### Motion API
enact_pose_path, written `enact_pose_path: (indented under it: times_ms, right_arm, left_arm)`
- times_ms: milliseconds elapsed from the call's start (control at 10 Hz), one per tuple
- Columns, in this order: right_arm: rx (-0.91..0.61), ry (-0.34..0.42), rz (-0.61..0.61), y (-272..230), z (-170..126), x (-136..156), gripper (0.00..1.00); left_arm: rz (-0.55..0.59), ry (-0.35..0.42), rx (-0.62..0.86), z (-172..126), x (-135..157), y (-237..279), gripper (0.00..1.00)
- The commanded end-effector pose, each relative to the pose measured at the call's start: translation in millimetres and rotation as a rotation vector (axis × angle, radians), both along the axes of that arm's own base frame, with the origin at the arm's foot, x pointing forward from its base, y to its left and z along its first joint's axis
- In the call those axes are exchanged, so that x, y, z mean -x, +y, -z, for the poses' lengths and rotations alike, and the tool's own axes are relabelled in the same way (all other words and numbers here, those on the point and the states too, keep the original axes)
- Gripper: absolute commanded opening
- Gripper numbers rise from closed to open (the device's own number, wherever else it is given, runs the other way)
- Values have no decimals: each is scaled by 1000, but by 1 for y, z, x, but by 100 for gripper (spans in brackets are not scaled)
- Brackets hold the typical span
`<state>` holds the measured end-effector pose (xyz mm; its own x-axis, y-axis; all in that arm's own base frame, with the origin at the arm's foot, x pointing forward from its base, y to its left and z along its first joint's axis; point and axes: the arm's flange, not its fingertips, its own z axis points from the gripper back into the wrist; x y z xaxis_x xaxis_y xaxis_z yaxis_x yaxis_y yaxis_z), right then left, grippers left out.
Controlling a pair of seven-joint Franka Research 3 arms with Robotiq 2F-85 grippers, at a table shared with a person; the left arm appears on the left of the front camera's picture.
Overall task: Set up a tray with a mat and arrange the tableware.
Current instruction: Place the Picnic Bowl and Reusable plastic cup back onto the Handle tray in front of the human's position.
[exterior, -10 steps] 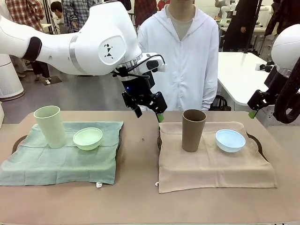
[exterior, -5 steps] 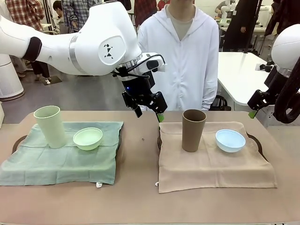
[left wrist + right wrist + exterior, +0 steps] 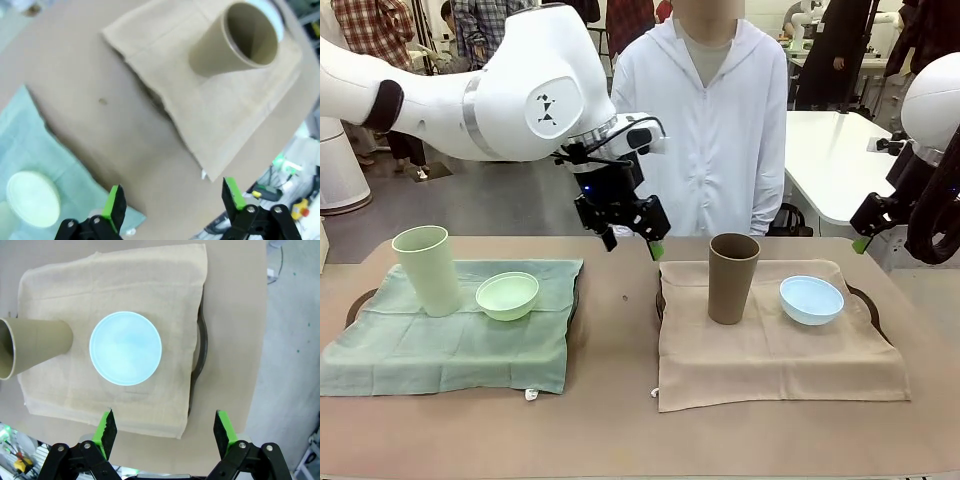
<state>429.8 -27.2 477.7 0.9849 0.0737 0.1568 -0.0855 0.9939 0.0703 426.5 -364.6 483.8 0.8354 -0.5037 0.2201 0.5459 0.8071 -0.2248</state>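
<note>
A: What has changed since a moment ago?

B: The left gripper (image 3: 632, 238) has drifted slightly toward the robot's left; it hangs above the far middle of the table (image 3: 620, 430), in front of the person (image 3: 705, 120). Nothing else has shifted.

A: Where does the tableware sit?

B: The brown tumbler (image 3: 733, 278) stands upright on the beige mat (image 3: 770, 360), with the light blue bowl (image 3: 811, 300) just beside it, toward the robot's right, not touching. The pale green tumbler (image 3: 427, 270) stands upright on the green mat (image 3: 450, 345), and the mint green bowl (image 3: 507, 296) is just beside it.

A: And the trays?

B: A dark tray rim (image 3: 865, 300) peeks out from under the beige mat at its right edge; another dark rim (image 3: 358, 303) shows at the left of the green mat.

A: How do the pincers stand?

B: The left one's jaws are spread wide and hold nothing; in its wrist view the brown tumbler and beige mat lie well below. The right gripper (image 3: 165, 429) is likewise fully spread and empty, high above the light blue bowl, off the table's right edge in the front view.
</note>
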Motion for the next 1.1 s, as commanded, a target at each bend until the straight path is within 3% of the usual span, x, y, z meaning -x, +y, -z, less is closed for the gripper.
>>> enact_pose_path:
  times_ms: [0,200,400,700,1000]
  right_arm:
    - [-30,10,21,-10,3,4,100]
    - [-73,21,34,-21,3,10,100]
    - [-230,53,58,-53,1,16,100]
    - [-470,67,121,-116,-6,30,100]
    - [-616,56,201,-170,-4,50,100]
  left_arm:
    - [-87,78,52,-7,11,82,100]
    - [-123,102,141,-24,19,149,100]
    - [-181,102,258,-40,32,220,100]
    - [-251,65,476,-35,55,304,100]
    - [-283,72,641,-9,68,364,100]
